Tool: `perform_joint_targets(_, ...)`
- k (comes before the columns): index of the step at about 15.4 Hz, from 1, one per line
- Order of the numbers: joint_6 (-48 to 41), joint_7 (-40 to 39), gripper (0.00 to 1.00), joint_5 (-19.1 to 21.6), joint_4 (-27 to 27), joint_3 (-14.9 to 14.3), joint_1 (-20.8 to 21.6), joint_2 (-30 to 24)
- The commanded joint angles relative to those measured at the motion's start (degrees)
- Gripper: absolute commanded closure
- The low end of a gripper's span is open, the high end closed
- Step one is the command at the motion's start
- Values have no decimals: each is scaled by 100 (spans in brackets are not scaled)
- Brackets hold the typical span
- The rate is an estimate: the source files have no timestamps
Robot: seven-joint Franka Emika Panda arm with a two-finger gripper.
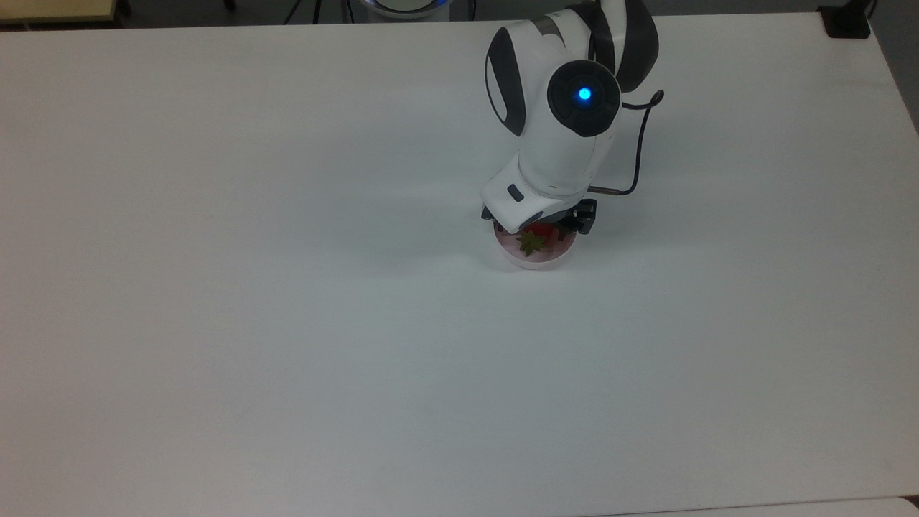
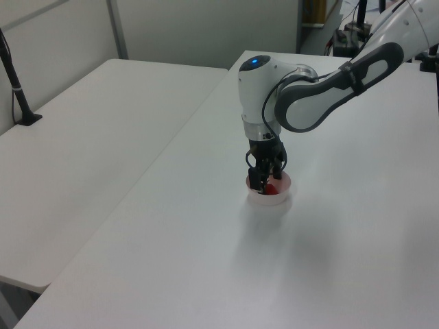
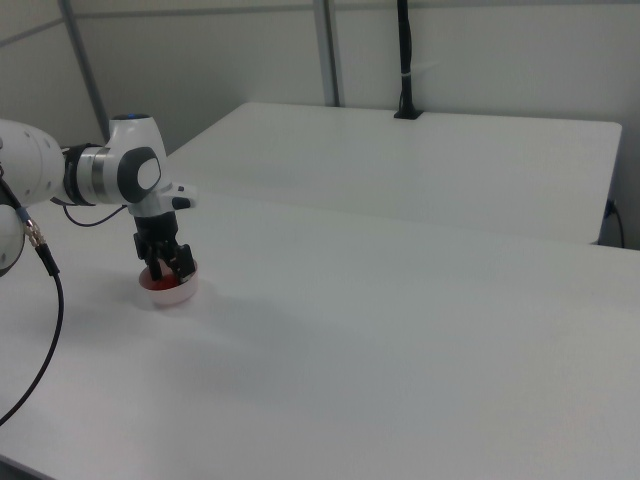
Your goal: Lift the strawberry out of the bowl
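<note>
Your gripper (image 1: 540,228) is down inside the bowl (image 1: 533,260), its fingers (image 2: 254,180) straddling the strawberry (image 1: 534,238). The berry lies in the bowl with its green cap toward the top view's bottom edge. The fingers are wide open about the red body, and they do not grip it yet. The bowl sits on the white table (image 1: 287,323), mid-right in the top view.

The arm (image 1: 563,129) has glossy white shells with dark grey bands at its joints. A round black cap carries a glowing blue light (image 1: 585,93). A thin black cable (image 1: 641,143) loops from the wrist. The claw (image 2: 264,179) is black.
</note>
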Motion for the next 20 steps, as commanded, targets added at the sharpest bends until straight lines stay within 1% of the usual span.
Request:
perform_joint_targets(1,124,113,8,-67,-190,-13,51,-64)
perform_joint_targets(2,124,113,8,-67,-190,-13,51,-64)
perform_joint_targets(3,124,104,12,-76,-190,-13,51,-64)
perform_joint_targets(4,124,104,19,-102,-190,-13,51,-64)
perform_joint_targets(6,124,95,37,-129,-190,-13,51,-64)
perform_joint_targets(7,124,87,44,-129,-182,-13,51,-73)
perform_joint_targets(9,106,60,47,-129,-138,-13,51,-91)
perform_joint_targets(15,-8,60,47,-120,29,-13,25,-301)
perform_joint_targets(20,-342,-71,46,-120,126,-13,-1,-530)
